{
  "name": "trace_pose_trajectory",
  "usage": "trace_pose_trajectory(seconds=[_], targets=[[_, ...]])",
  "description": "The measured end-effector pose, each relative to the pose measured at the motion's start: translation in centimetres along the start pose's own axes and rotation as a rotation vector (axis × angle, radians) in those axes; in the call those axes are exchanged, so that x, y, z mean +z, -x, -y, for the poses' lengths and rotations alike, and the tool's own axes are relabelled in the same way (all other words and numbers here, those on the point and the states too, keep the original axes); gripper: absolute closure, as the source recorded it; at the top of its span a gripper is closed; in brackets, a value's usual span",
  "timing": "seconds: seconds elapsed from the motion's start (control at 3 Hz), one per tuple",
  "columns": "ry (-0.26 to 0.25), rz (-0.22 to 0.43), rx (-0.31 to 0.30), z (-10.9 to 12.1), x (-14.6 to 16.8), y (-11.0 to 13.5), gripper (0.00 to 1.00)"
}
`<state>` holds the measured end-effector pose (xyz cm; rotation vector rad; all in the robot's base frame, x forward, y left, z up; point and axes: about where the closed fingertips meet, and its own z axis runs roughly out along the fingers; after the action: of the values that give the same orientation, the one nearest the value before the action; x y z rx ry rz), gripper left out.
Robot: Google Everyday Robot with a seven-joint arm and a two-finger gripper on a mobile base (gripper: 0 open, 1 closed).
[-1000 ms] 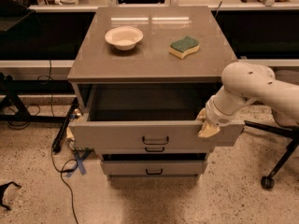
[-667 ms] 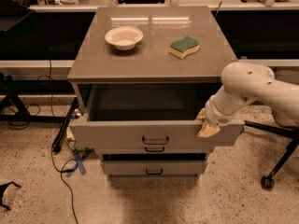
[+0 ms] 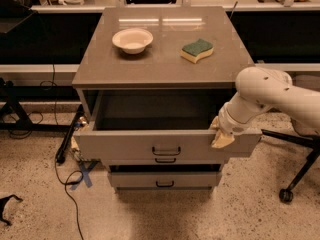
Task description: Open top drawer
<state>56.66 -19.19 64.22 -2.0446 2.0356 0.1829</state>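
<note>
The top drawer (image 3: 125, 146) of the grey cabinet is pulled well out, its deep plain box open and looking empty. Its dark bail handle (image 3: 166, 151) sits at the centre of the flat front panel. My gripper (image 3: 220, 134), on a white arm coming in from the right, is at the right end of the drawer's front top edge, its tan fingertips (image 3: 221, 140) hanging over the panel. Two narrower-looking drawers (image 3: 165, 180) with the same handles sit shut below.
On the cabinet top (image 3: 100, 66) stand a white bowl (image 3: 132, 39) and a green-and-yellow sponge (image 3: 197, 50). Cables (image 3: 67, 179) and blue tape lie on the floor at the left. A chair's wheeled leg (image 3: 295, 176) stands at the right. Dark benches run behind.
</note>
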Motion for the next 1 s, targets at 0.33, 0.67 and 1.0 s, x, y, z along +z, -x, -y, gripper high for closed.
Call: trace_pose_trajectory(seconds=[0.33, 0.67, 1.0], targets=[[0.004, 0.000, 0.000, -0.08, 0.17, 0.02, 0.11], [0.006, -0.011, -0.011, -0.28, 0.01, 0.23, 0.00], [0.008, -0.025, -0.022, -0.96, -0.66, 0.49, 0.00]])
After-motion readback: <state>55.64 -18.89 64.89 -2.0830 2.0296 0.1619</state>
